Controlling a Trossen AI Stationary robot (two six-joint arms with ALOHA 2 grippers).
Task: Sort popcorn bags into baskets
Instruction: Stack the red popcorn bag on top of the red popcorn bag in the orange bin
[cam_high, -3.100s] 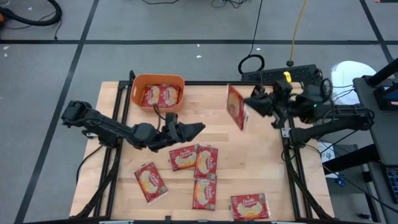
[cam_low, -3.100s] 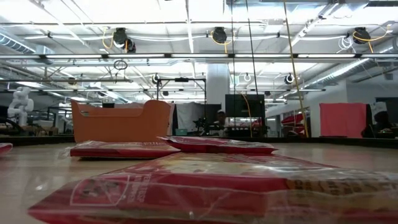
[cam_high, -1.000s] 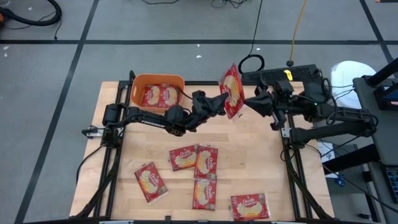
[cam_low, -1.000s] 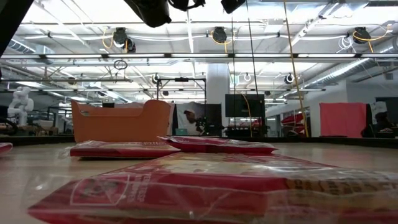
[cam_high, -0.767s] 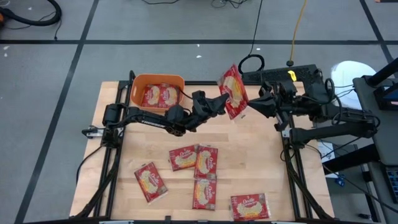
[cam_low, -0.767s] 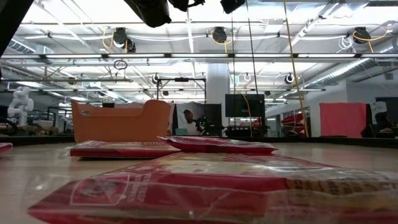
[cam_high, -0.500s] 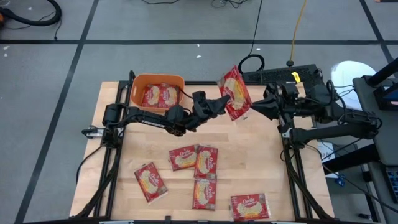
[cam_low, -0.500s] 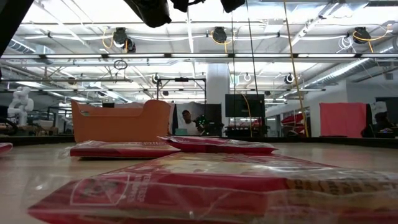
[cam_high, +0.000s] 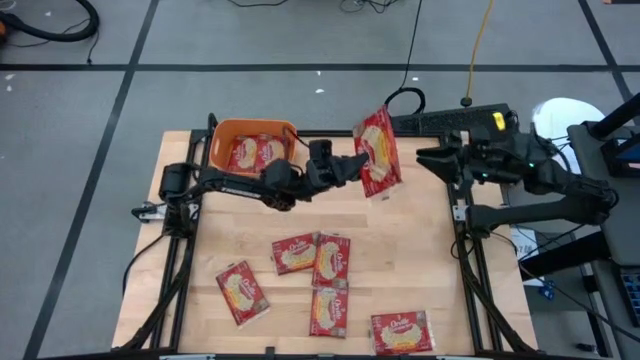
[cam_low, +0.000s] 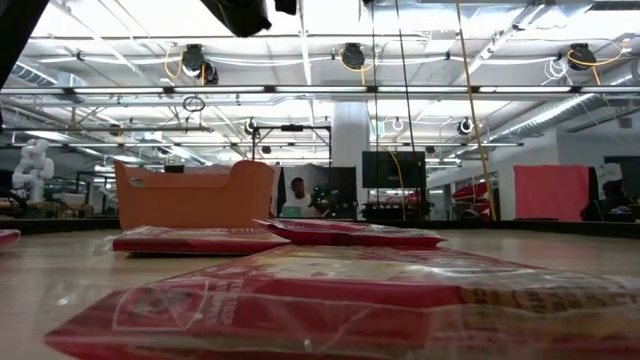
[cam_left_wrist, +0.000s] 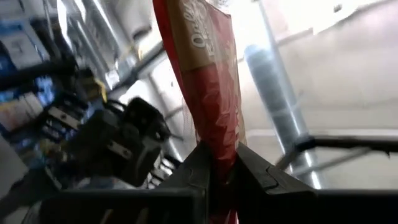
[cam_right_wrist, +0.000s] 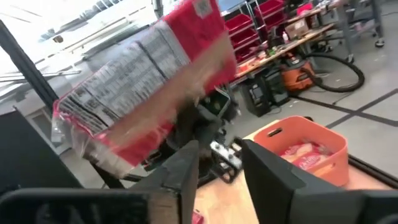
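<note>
A red popcorn bag (cam_high: 378, 150) hangs in the air over the table's far middle, with my left gripper (cam_high: 358, 166) shut on it from the basket's side. The orange basket (cam_high: 222, 140) stands at the far left, with popcorn bags (cam_high: 258, 153) lying in it. Several more bags (cam_high: 315, 260) lie flat on the wood nearer the front. My right gripper (cam_high: 422, 157) stands open to the right of the held bag, apart from it, with nothing between its fingers (cam_right_wrist: 186, 171). My left gripper pinches the held bag's left edge (cam_left_wrist: 219, 158) between its two fingers (cam_left_wrist: 198, 171). The fingers come slantwise up from the table's left. The bag stands up from the fingers, lifted clear of the table and tilted, its printed face showing in the high view.
Loose bags lie at the front left (cam_high: 242, 292), front middle (cam_high: 328, 310) and front right (cam_high: 401, 333). In the low view a bag (cam_low: 350, 300) lies right before the camera. A person (cam_low: 296, 190) shows in the room behind. Bare wood lies between the basket and the loose bags.
My right gripper has opened, let go of the bag and drawn back toward the table's right edge. My left gripper has taken hold of the bag, which stays in the air and has tipped a little.
</note>
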